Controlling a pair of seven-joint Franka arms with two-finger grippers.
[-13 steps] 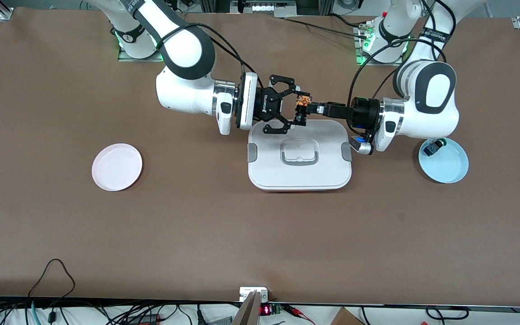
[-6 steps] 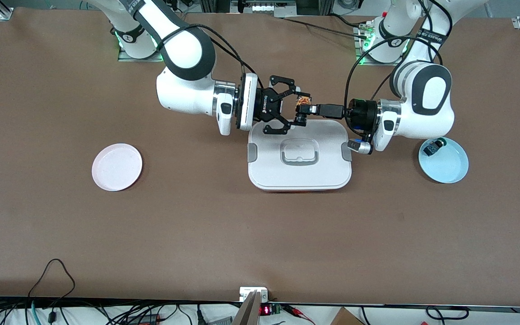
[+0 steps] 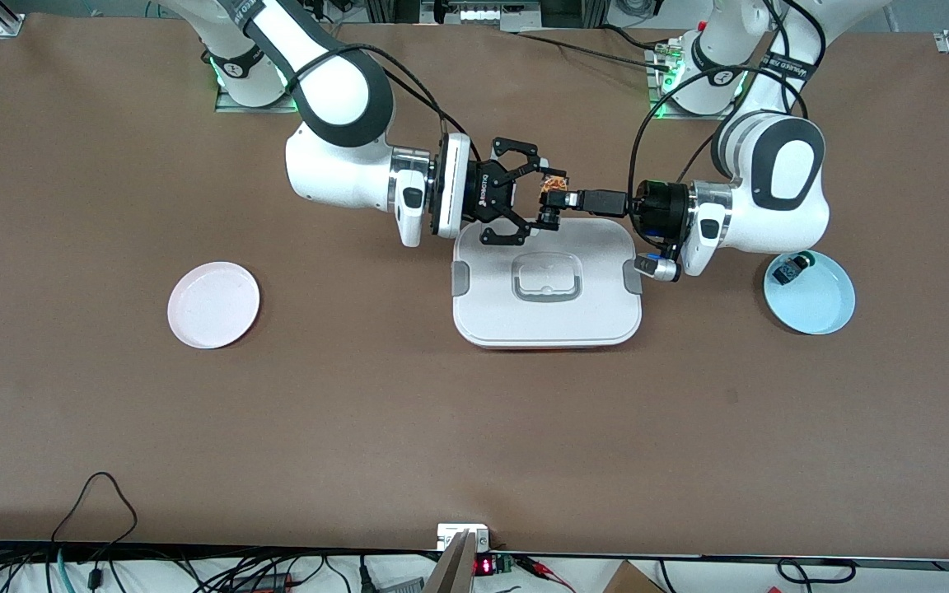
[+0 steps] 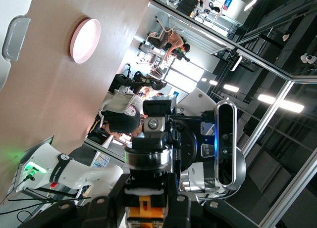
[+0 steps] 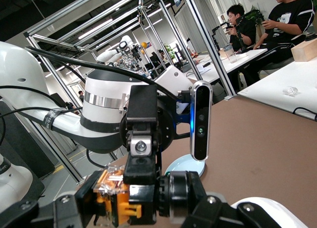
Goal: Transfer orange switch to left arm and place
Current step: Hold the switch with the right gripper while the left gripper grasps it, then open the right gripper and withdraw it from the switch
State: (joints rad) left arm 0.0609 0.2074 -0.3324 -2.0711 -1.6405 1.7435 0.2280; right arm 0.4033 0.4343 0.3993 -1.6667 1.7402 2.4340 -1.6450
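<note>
A brown table (image 3: 474, 428) holds a pink plate (image 3: 213, 305) toward the right arm's end and a blue plate (image 3: 816, 306) toward the left arm's end, with a small dark part (image 3: 793, 268) on the blue one. Between them sits the white box (image 3: 546, 284), lid closed. Over the box's edge nearest the robots, 2 grippers meet in the air. The left gripper (image 3: 558, 200) is clamped on the orange switch (image 3: 553, 187), holding it above the box. The right gripper (image 3: 528, 198) has its fingers spread wide around the switch, holding it too.
</note>
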